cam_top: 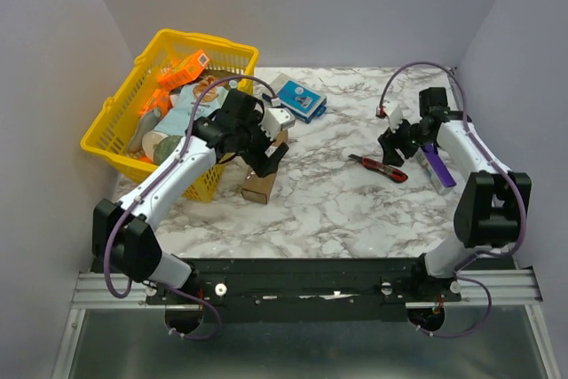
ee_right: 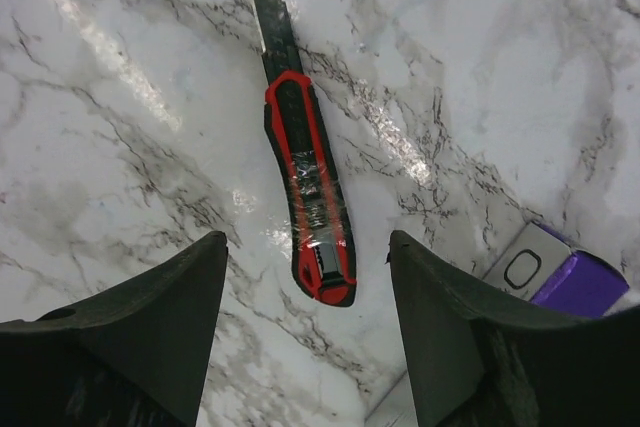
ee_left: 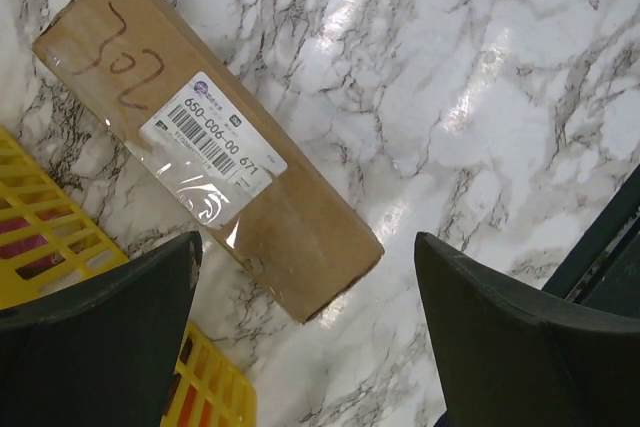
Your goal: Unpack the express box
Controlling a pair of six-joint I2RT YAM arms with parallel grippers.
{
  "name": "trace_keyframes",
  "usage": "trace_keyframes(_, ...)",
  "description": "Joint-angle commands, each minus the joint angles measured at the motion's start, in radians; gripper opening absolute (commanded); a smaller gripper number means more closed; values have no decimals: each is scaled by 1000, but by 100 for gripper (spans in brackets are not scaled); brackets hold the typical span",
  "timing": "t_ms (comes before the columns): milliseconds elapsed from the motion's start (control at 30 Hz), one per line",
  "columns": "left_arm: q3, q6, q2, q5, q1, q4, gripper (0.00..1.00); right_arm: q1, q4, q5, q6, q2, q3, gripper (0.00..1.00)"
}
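Observation:
The express box (ee_left: pixel 210 142), a long brown carton with a white label and "302" written on it, lies flat on the marble table beside the yellow basket; in the top view the express box (cam_top: pixel 259 185) shows partly under the left arm. My left gripper (ee_left: pixel 305 277) hovers open above the box's near end, nothing between its fingers. A red and black utility knife (ee_right: pixel 308 182) lies on the table, seen as the knife (cam_top: pixel 380 168) from above. My right gripper (ee_right: pixel 308 267) hangs open over the knife's butt end, apart from it.
A yellow basket (cam_top: pixel 115 126) full of goods stands at the left, its wall (ee_left: pixel 40 237) close to the box. A small blue-and-white box (cam_top: pixel 300 99) lies at the back. A purple bar (cam_top: pixel 437 164) lies right of the knife, its end (ee_right: pixel 580 282) near my right finger.

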Motion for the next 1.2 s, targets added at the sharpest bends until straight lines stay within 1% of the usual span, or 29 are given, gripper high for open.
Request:
trace_keyframes(0, -60, 141, -82, 42, -9, -17, 96, -4, -54, 12, -176, 100, 44, 72)
trace_keyframes(167, -54, 144, -88, 35, -9, -34, 96, -5, -16, 58, -195, 162, 31, 69)
trace_keyframes(233, -58, 141, -79, -29, -9, -33, 96, -5, -13, 38, -196, 168, 33, 68)
trace_keyframes(300, -77, 60, -60, -116, -9, 6, 97, -4, -5, 6, -172, 156, 40, 68)
trace_keyframes(333, -77, 23, -51, -220, -9, 18, 97, -2, 1, -18, -131, 152, 48, 68)
trace_keyframes(400, -65, -37, -24, -274, -9, 30, 97, 5, 3, -34, -95, 149, 71, 68)
trace_keyframes(467, -49, -63, 2, -310, -9, 36, 97, 18, 12, -42, -51, 134, 71, 67)
trace_keyframes(500, -35, -106, 15, -328, -9, 47, 99, 18, 18, -40, -40, 125, 70, 66)
trace_keyframes(600, 12, -143, 79, -356, -6, 21, 99, 110, 42, -42, 15, 61, 51, 63)
trace_keyframes(633, 27, -161, 99, -354, -6, 7, 99, 136, 68, -48, 67, 39, 48, 61)
trace_keyframes(667, 43, -169, 133, -341, 0, -12, 99, 197, 81, -67, 96, 7, 48, 59)
trace_keyframes(700, 70, -175, 144, -313, 3, -49, 98, 231, 96, -72, 133, -5, 56, 58)
trace_keyframes(733, 77, -177, 147, -282, 9, -63, 98, 263, 139, -80, 226, -12, 62, 54)
trace_keyframes(767, 75, -174, 127, -208, 17, -71, 97, 312, 160, -106, 279, -10, 73, 52)
trace_keyframes(800, 49, -170, 106, -178, 28, -68, 97, 332, 179, -115, 335, 10, 92, 49)
trace_keyframes(833, 26, -166, 78, -155, 32, -59, 97, 350, 216, -120, 456, 28, 135, 44)
trace_keyframes(867, 0, -161, 11, -134, 34, -49, 97, 381, 234, -118, 513, 51, 160, 40)
trace_keyframes(900, -62, -161, -29, -109, 38, -21, 97, 400, 257, -111, 561, 86, 177, 35)
trace_keyframes(933, -98, -161, -74, -92, 39, -2, 97, 421, 295, -98, 587, 100, 200, 29)
trace_keyframes(967, -129, -154, -167, -78, 40, 16, 97, 477, 309, -65, 595, 114, 211, 27)
trace_keyframes(1000, -190, -152, -213, -49, 40, 53, 97, 507, 313, -54, 585, 126, 224, 26)
trace_keyframes(1033, -216, -147, -265, -32, 40, 72, 97, 534, 313, -46, 581, 166, 246, 23)
trace_keyframes(1067, -245, -140, -368, -25, 40, 98, 97, 579, 313, -45, 587, 184, 281, 15)
trace_keyframes(1100, -300, -135, -419, -28, 40, 165, 98, 597, 314, -48, 598, 207, 303, 12)
trace_keyframes(1167, -334, -137, -508, -78, 39, 207, 99, 643, 326, -40, 626, 264, 350, 4)
